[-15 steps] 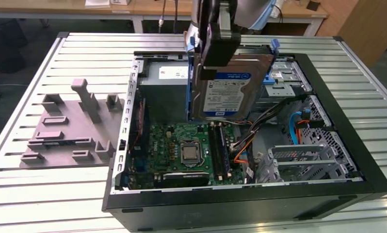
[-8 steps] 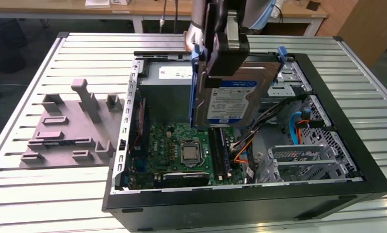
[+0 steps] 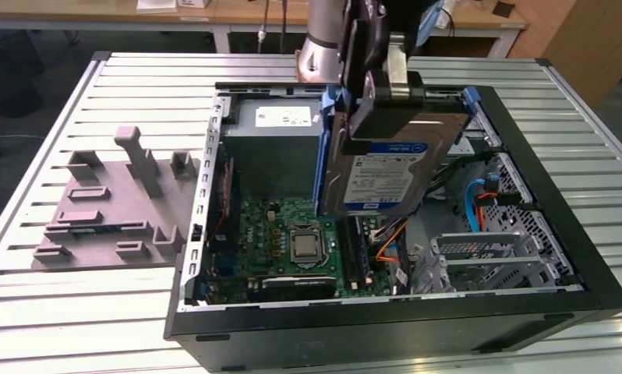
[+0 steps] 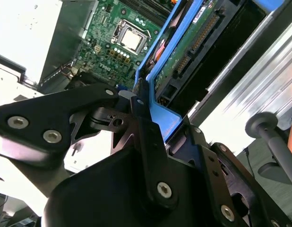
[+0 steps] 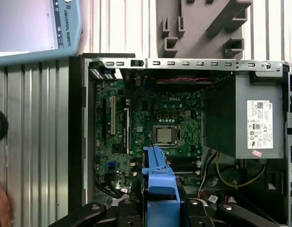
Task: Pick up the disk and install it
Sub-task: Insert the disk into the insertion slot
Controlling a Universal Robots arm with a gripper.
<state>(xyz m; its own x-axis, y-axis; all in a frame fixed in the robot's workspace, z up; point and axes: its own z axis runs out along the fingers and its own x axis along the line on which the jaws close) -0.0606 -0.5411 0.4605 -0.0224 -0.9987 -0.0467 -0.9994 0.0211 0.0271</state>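
While the arm [image 3: 319, 43] points downward, its gripper [image 3: 386, 109] clamps the disk [image 3: 389, 178] above the case [image 3: 394, 331].

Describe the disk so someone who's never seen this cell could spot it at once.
Find the open black computer case on the slatted table. Above its motherboard hangs the disk, upright in the gripper. It is the flat silver slab with a white-and-blue label and blue edge frame, unlike the grey power supply box beside it, which sits inside the case with a small white sticker.
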